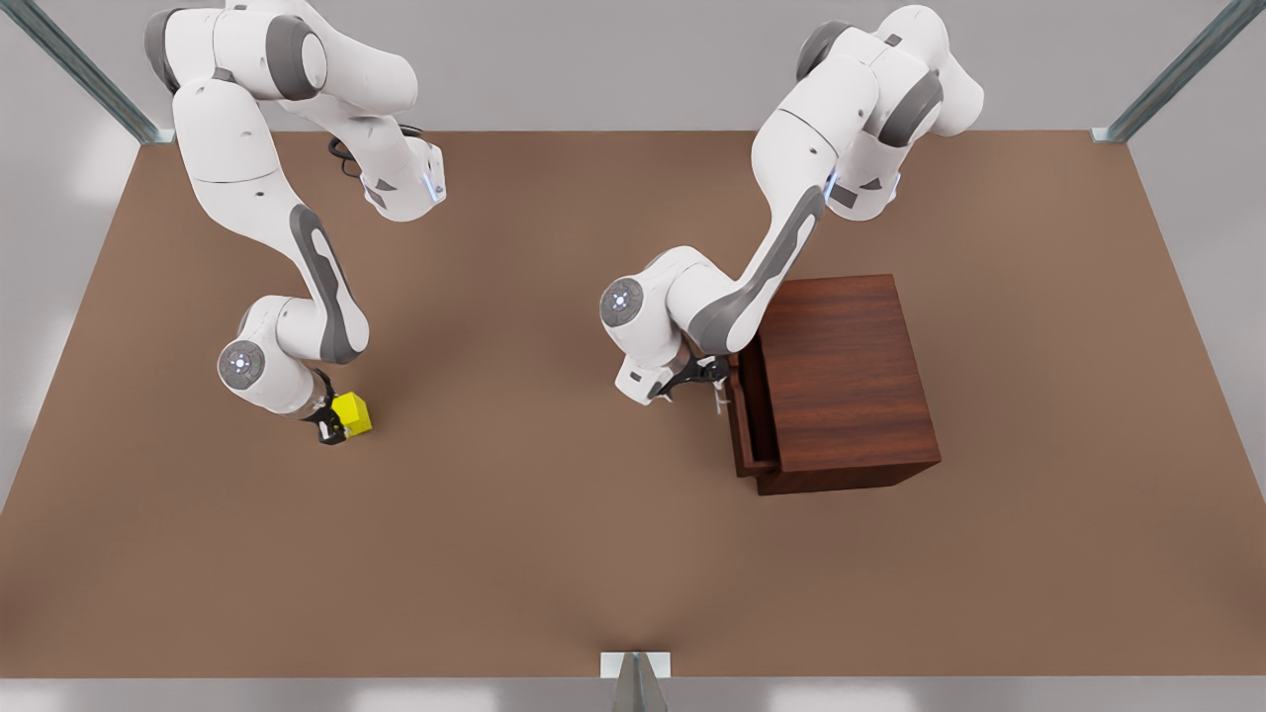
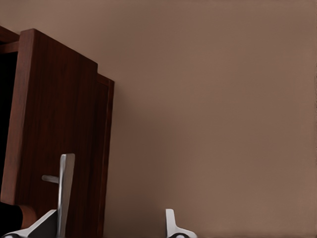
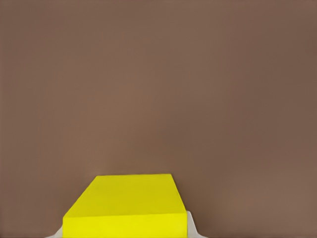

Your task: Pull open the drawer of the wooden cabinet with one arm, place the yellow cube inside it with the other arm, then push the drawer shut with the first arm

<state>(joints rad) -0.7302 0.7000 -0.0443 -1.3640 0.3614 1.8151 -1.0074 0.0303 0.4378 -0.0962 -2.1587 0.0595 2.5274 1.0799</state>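
Closest to the camera in the right wrist view is the yellow cube (image 3: 126, 206), sitting between the pale fingertips of the right gripper (image 1: 329, 427); the fingers look closed on it, low over the brown table (image 1: 554, 554) at the front view's left. It is hard to tell whether the cube rests on the table or is already lifted a little. Over at the wooden cabinet (image 1: 841, 381), the left gripper (image 1: 704, 381) is at the silver handle (image 2: 65, 191) of the drawer (image 1: 744, 420). One fingertip (image 2: 171, 225) shows well apart from the handle, so the fingers seem spread and not clamped on the bar. The drawer stands out only slightly from the cabinet front, with a dark gap behind its panel. I judge that the opening is started but far from enough for the cube to go in. Left to do: pull the drawer further, carry the cube across, drop it in, push shut. Between cube and cabinet lies bare table; the left arm itself stands beside the drawer and may be in the path.
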